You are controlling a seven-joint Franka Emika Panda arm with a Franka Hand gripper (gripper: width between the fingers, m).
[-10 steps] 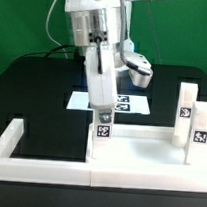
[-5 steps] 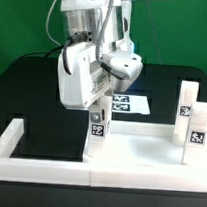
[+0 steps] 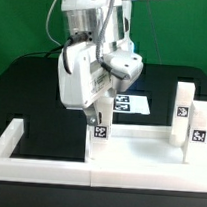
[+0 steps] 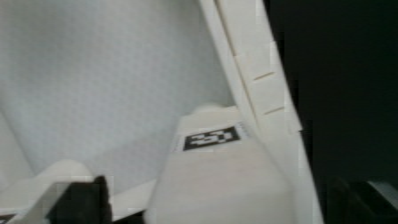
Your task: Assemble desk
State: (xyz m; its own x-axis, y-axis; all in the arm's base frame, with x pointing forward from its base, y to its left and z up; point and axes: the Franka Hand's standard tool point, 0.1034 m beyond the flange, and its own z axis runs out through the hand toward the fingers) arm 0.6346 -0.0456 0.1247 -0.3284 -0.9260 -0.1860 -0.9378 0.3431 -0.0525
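The white desk panel (image 3: 143,154) lies flat at the front, and the wrist view shows its surface (image 4: 89,90) and raised rim (image 4: 249,60). One tagged white leg (image 3: 99,129) stands upright at the panel's front corner on the exterior view's left. My gripper (image 3: 95,113) comes down over it and is open around its upper part. In the wrist view the leg (image 4: 222,160) fills the space between my dark fingers (image 4: 80,200), its tag facing the camera. Two more legs (image 3: 181,112) (image 3: 199,126) stand upright at the exterior view's right.
The long low white border wall (image 3: 8,143) runs along the front and turns back at the exterior view's left. The marker board (image 3: 132,101) lies on the black table behind the arm. A fourth leg shows at the wrist view's lower left.
Since a second ago my wrist has turned about the vertical over the leg, which has stayed upright in its corner. Over the last half second almost nothing moved but my wrist, which turned a little more, and my fingers, which opened.
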